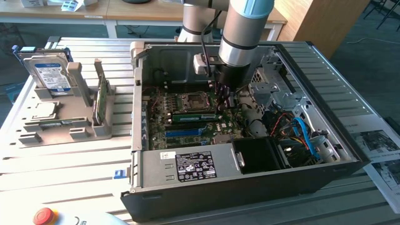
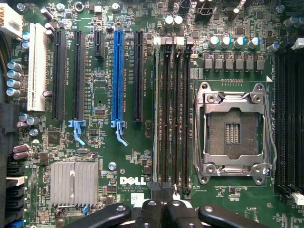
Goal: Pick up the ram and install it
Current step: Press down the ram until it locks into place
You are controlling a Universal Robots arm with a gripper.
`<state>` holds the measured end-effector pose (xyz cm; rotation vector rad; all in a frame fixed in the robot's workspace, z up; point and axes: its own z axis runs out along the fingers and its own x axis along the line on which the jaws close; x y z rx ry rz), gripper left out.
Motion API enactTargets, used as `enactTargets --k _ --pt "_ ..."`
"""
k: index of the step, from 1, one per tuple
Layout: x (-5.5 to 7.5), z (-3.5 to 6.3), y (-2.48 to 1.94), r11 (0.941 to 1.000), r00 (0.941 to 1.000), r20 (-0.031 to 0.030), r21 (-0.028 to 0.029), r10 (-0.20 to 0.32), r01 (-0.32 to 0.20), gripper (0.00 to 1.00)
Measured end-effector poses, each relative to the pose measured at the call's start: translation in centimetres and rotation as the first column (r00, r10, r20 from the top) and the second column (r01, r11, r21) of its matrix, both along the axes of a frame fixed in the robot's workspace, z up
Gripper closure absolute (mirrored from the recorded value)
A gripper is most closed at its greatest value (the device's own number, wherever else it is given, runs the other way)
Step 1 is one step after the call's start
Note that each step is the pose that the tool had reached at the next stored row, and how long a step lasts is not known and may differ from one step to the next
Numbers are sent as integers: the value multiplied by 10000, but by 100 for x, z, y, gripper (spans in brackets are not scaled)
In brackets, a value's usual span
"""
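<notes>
Evidently the ram (image 2: 156,109) stands edge-up in the memory slot beside the CPU socket (image 2: 232,128), the gripper (image 2: 161,190) pressed together above it; seating looks underway, calling for straight, even downward pressure.

hard drive (image 1: 50,70), red button (image 1: 45,216)

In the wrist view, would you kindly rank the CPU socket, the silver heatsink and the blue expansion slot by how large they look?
1. CPU socket, clearly the largest.
2. Silver heatsink.
3. Blue expansion slot: longer than the heatsink but much narrower, so these last two are close.
</notes>
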<state>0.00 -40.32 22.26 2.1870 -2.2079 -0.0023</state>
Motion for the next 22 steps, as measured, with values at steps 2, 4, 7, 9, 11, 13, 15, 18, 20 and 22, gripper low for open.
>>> enactTargets --k 2,4,7,9,11,13,15,18,20,22 --pt "0 -1 0 10000 10000 1 2 0 0 90" --pt "0 -1 0 10000 10000 1 3 0 0 90" --pt "0 2 1 10000 10000 1 5 0 0 90" --pt "0 6 1 10000 10000 1 6 0 0 90" --pt "0 14 1 10000 10000 1 8 0 0 90" --pt "0 29 0 10000 10000 1 3 -1 1 90" --pt "0 45 0 10000 10000 1 4 -1 1 90" --pt "0 76 0 10000 10000 0 3 -1 1 90" --pt "0 98 0 10000 10000 -1 3 0 0 90" --pt "0 122 0 10000 10000 -3 2 0 0 90"
